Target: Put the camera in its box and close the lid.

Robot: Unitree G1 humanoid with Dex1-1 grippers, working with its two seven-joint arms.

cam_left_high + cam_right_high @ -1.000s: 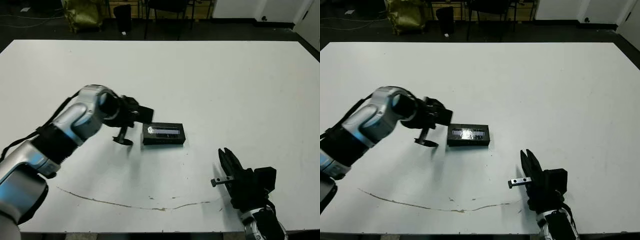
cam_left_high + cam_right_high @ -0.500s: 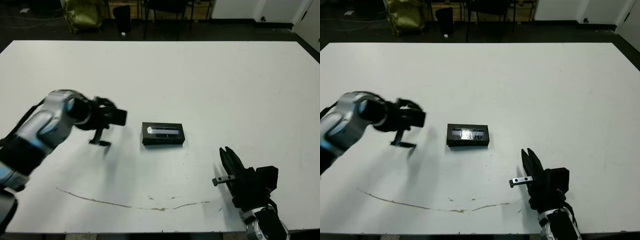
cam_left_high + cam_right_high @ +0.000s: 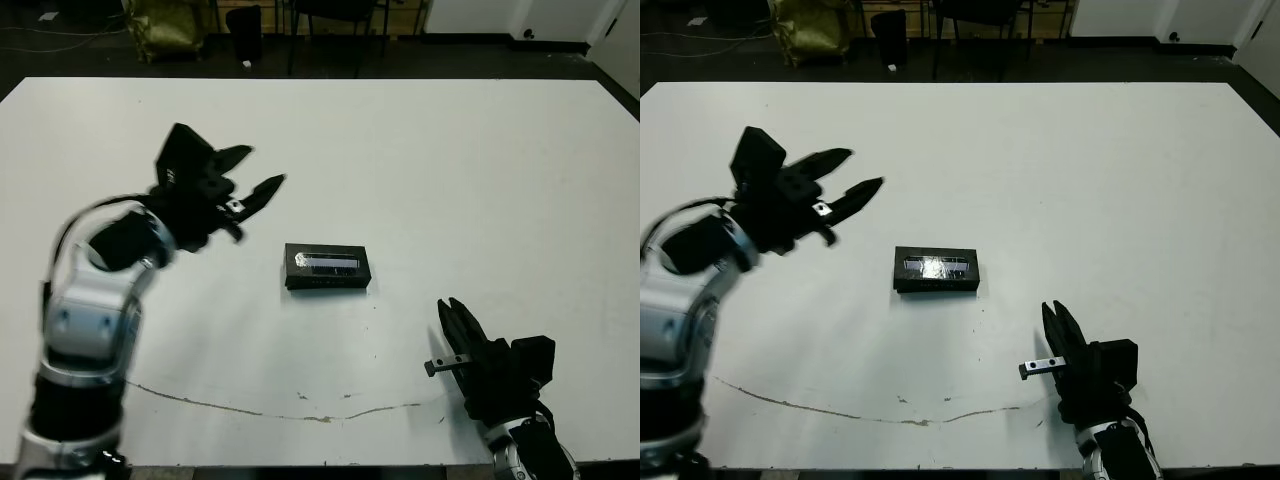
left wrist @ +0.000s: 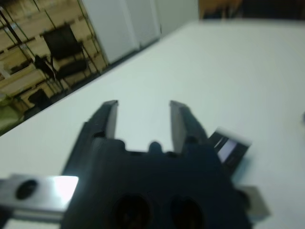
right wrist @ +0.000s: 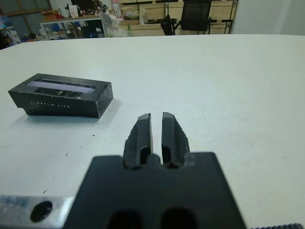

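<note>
Mid-table [image 3: 480, 160]: rectangular matte-black box [image 3: 328, 268], glossy-striped lid [image 3: 330, 261] on.

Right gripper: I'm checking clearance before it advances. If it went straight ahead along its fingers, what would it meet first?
Probably nothing. In its wrist view the right gripper points over bare table; the closed box sits off to the side of that line. Depth is hard to judge.

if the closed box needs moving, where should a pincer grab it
Probably across its two long sides, coming straight down over the middle. The box lies flat with its lid on and open table all round; the short span suits the left pincer, already open.
</note>
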